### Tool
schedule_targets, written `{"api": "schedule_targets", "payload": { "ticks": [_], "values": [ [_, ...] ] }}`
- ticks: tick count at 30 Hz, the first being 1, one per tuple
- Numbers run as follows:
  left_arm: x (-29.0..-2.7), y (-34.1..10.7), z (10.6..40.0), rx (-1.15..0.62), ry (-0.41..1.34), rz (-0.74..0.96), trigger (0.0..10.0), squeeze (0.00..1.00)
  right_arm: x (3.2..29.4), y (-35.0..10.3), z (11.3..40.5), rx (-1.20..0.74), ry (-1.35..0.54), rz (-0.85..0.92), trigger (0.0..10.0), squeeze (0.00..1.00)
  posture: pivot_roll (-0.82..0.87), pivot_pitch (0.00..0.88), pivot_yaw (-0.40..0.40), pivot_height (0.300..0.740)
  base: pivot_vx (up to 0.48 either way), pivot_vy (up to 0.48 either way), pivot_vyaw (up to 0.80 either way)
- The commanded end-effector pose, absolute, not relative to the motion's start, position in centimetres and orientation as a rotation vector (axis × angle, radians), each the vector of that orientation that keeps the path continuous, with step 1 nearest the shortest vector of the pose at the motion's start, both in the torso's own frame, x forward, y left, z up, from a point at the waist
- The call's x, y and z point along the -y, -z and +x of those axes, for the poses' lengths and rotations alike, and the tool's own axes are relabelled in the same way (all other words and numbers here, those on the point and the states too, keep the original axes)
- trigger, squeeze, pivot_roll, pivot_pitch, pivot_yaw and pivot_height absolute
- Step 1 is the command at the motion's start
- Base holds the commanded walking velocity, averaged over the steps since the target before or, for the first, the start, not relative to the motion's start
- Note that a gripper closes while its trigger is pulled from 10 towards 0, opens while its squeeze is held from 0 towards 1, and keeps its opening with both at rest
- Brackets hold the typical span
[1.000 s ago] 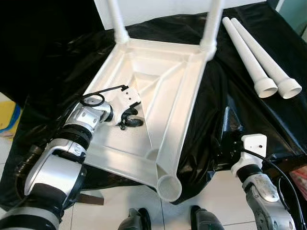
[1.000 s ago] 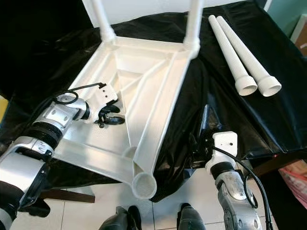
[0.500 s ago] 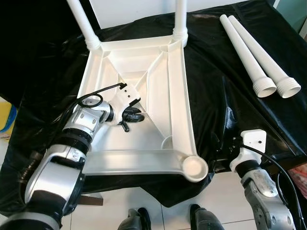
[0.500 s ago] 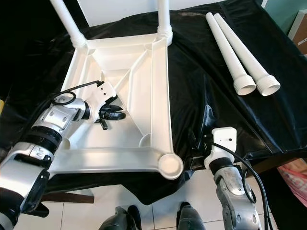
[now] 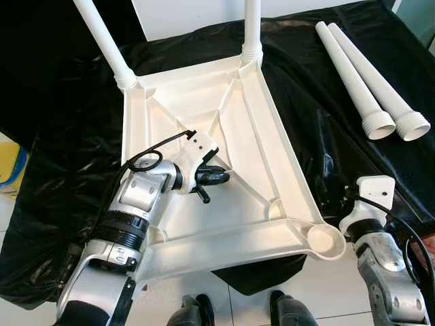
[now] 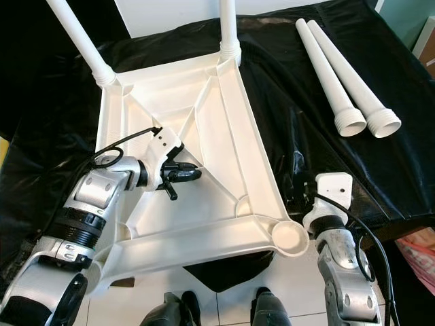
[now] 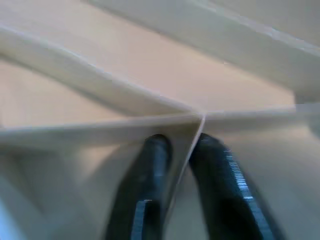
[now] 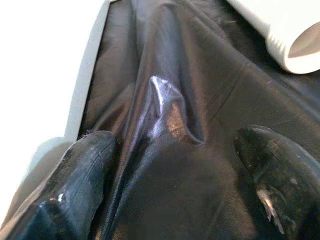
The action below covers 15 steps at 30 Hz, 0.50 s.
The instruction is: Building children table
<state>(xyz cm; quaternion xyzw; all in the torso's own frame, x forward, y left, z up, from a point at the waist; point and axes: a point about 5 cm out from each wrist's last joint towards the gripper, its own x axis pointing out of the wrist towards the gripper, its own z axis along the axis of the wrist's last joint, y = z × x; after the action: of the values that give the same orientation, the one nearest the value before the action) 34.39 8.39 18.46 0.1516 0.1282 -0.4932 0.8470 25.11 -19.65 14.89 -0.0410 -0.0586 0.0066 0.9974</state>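
So we've got the tabletop (image 5: pixel 224 163) lying underside-up on the black sheet (image 5: pixel 319 102), probably to expose its sockets. Our left claw (image 5: pixel 219 178) is clenched on its centre rib; right claw (image 8: pixel 175 200), released, hovers beside its near corner. Two loose legs (image 5: pixel 367 78) lie beyond.

We see our left gripper (image 6: pixel 182 174) clamped on a rib of the upturned white table (image 6: pixel 231 142) (two legs (image 6: pixel 340 68) lie apart).

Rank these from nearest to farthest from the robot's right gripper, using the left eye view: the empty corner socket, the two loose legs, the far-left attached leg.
1. Empty corner socket, just left of the right gripper.
2. Loose legs, lying far right.
3. Attached leg, far left.
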Motion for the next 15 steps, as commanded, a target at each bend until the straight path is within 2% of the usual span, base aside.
{"api": "schedule_targets", "payload": {
  "ticks": [1, 8, 9, 10, 13, 15],
  "values": [
    [-7.9, -18.9, 34.9, -0.191, 0.865, 0.316, 10.0, 1.00, 17.8, -14.1, 25.2, 0.091, -0.091, -0.046, 10.0, 0.00, -0.14, 0.200, 0.101, 0.740, 0.000, 0.000, 0.00],
    [-8.1, -19.7, 34.9, -0.154, 0.854, 0.308, 10.0, 1.00, 17.9, -14.3, 25.4, 0.104, -0.073, -0.042, 10.0, 0.00, -0.14, 0.197, 0.099, 0.740, 0.000, 0.000, 0.00],
    [-8.0, -20.6, 34.7, -0.097, 0.852, 0.301, 10.0, 0.86, 18.2, -14.9, 25.7, 0.129, -0.044, -0.036, 10.0, 0.00, -0.15, 0.188, 0.095, 0.740, 0.000, 0.000, 0.00],
    [-7.6, -21.7, 34.5, -0.036, 0.855, 0.247, 10.0, 0.00, 18.7, -15.6, 26.1, 0.164, -0.006, -0.027, 10.0, 0.00, -0.15, 0.180, 0.091, 0.740, 0.000, 0.000, 0.00],
    [-6.6, -23.5, 33.4, 0.049, 0.892, 0.123, 10.0, 0.00, 19.9, -17.3, 27.1, 0.244, 0.084, 0.006, 10.0, 0.00, -0.15, 0.165, 0.079, 0.740, 0.000, 0.000, 0.00],
    [-6.4, -23.8, 33.2, 0.068, 0.901, 0.102, 10.0, 0.00, 20.1, -17.7, 27.4, 0.259, 0.095, 0.007, 10.0, 0.00, -0.15, 0.157, 0.075, 0.740, 0.000, 0.000, 0.00]
  ]
}}
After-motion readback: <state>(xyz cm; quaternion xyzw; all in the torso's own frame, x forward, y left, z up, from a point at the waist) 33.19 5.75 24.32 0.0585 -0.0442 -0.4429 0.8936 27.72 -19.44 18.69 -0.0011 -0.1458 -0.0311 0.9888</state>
